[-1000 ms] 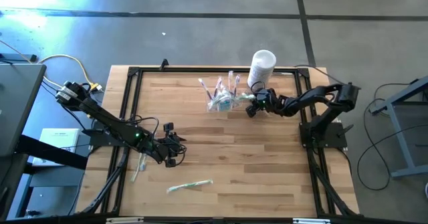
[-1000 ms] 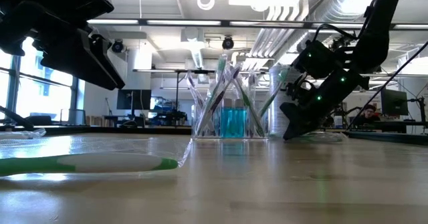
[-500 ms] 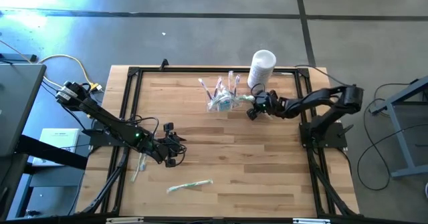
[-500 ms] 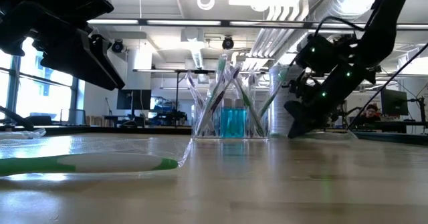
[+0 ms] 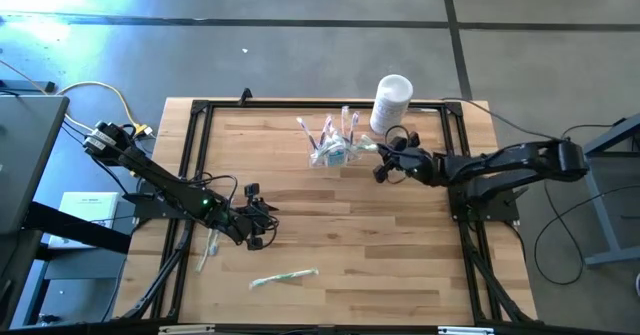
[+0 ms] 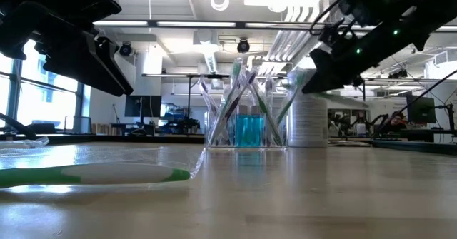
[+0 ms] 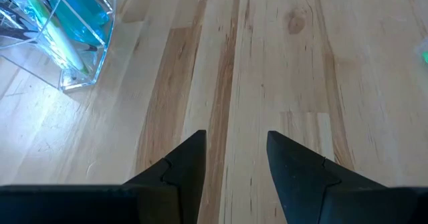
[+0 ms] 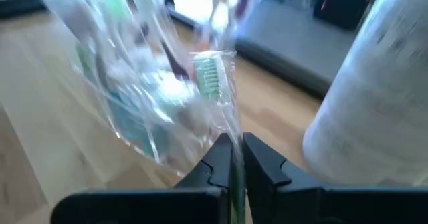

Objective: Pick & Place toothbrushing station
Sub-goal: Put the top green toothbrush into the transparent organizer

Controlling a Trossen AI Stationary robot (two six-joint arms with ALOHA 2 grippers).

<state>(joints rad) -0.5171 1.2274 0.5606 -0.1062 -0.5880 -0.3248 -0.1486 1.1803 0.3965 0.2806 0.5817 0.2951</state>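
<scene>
Right claw [image 5: 381,165], raised off the bench [image 5: 400,245] just beside the toothbrushing station [image 5: 333,150], at its 3 o'clock side; its fingers are pressed together on a wrapped green-headed toothbrush [image 8: 215,83], seen in the right wrist view rising from between the fingers. Left claw [image 5: 262,225], fingers spread and holding nothing, waits at 8 o'clock on the bench. The toothbrushing station: a small clear plastic holder with upright compartments, one tinted blue, carrying several wrapped toothbrushes that splay outward; it stands at 12 o'clock on the bench, near the far edge. White cylindrical container [image 5: 391,102] stands at the station's 2 o'clock, near it. Another wrapped green toothbrush [image 5: 284,277] lies flat at 7 o'clock on the bench. Compared with a second ago, the right arm has risen and drawn back to the right, its forearm flatter, and its claw has lifted clear of the bench surface in the low view; the left arm is unchanged
</scene>
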